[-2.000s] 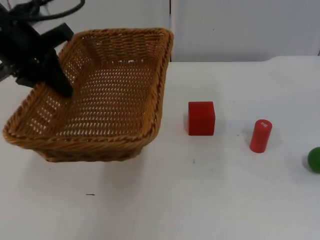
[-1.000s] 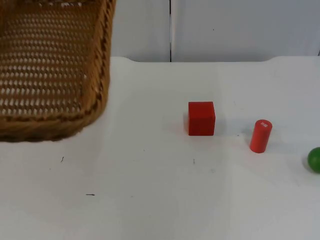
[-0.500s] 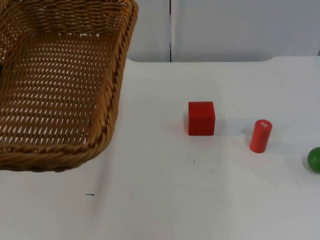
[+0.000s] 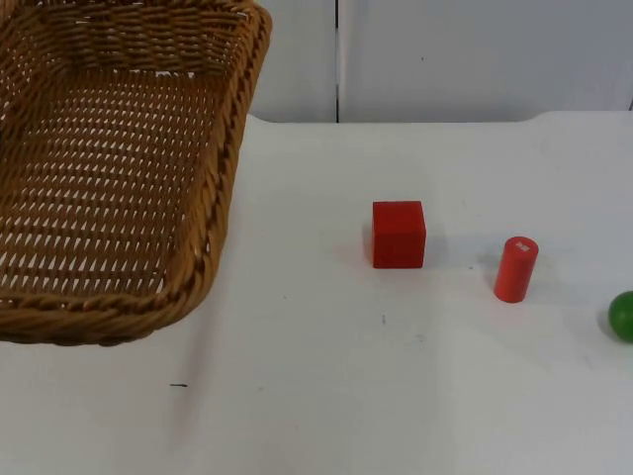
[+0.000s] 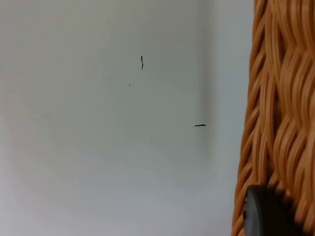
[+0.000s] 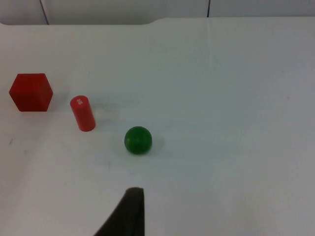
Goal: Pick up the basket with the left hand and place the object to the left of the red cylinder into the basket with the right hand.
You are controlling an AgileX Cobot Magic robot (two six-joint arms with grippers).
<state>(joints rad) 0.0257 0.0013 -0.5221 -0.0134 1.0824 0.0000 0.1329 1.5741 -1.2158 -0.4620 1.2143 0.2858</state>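
Over the last two seconds my basket [image 4: 119,178] went from resting tilted on the surface [image 4: 326,396] to hanging in the air at the left of the top view, swinging far out of frame and then drifting partway back; in the last half second it barely moved. I took that to mean the lift was done and the basket was settling as a steady target, so the first half of the job stood complete.

My left tool [image 5: 268,216] was closed on the basket's woven rim, one black fingertip pressed against the wicker in the left wrist view, with the bare surface far beneath it.

The red cube [image 4: 399,235] sat exactly where it had been, just left of the red cylinder [image 4: 515,268] and apart from it, with the green ball [image 4: 622,316] further right. None of the three had shifted.

My right tool [image 6: 129,211] hung high and well back from the cube, waiting; I could not tell how far its fingers were spread. The pick had not yet begun.
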